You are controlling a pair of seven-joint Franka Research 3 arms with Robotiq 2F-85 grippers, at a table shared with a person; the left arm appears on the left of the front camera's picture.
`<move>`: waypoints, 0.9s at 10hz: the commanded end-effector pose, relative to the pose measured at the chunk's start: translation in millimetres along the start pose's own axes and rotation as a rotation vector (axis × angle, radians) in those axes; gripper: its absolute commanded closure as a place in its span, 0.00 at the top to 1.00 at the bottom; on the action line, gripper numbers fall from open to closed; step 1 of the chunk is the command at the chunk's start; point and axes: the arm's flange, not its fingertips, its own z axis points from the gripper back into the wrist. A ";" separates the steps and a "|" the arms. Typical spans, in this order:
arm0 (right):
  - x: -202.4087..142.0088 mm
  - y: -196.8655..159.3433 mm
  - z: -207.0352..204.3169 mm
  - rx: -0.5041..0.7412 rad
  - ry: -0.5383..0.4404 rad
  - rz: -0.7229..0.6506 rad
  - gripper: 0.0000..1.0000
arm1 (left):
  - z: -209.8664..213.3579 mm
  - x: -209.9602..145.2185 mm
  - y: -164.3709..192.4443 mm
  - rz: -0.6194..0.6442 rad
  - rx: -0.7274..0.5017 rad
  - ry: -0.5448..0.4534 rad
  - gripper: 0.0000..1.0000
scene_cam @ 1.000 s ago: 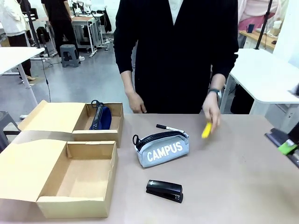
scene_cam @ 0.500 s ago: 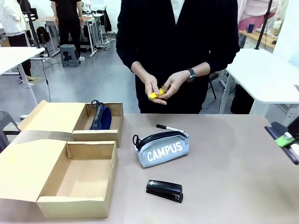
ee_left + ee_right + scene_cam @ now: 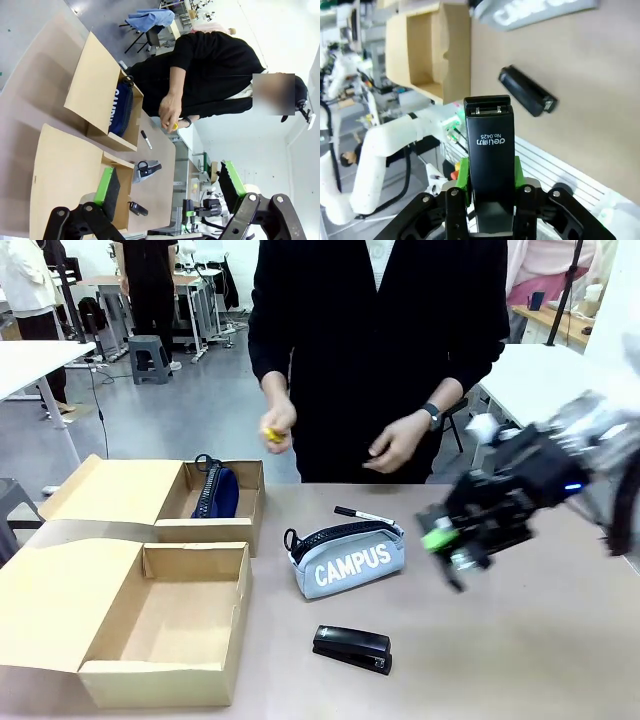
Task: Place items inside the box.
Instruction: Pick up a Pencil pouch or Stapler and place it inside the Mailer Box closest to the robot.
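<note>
Right hand [image 3: 490, 172] bringing a stapler over for the box

It clamps a black deli-marked stapler [image 3: 489, 130]; the left hand [image 3: 167, 185] gapes empty. Best to pass high over the CAMPUS pencil case [image 3: 348, 560] and the tabletop stapler [image 3: 351, 648], then lower it flat into the empty near-left box [image 3: 160, 682].

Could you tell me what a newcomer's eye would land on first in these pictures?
Probably the right gripper, blurred above the right side of the table and clamped on a black item lettered "deli". Next, the grey CAMPUS pencil case mid-table, and the yellow utility knife in the person's hand, held up at the far side.
</note>
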 end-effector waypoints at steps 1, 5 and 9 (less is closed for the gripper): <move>36.4 29.7 -30.0 -0.086 0.025 0.022 0.37 | 0.3 -0.6 -1.1 -0.018 -0.023 -0.008 1.00; 8.0 23.0 -31.4 -0.041 0.034 0.021 0.37 | 0.3 -0.6 -1.1 -0.018 -0.023 -0.008 1.00; 27.8 91.0 -75.1 -0.010 0.042 -0.062 0.37 | 0.3 -0.6 -1.1 -0.018 -0.023 -0.008 1.00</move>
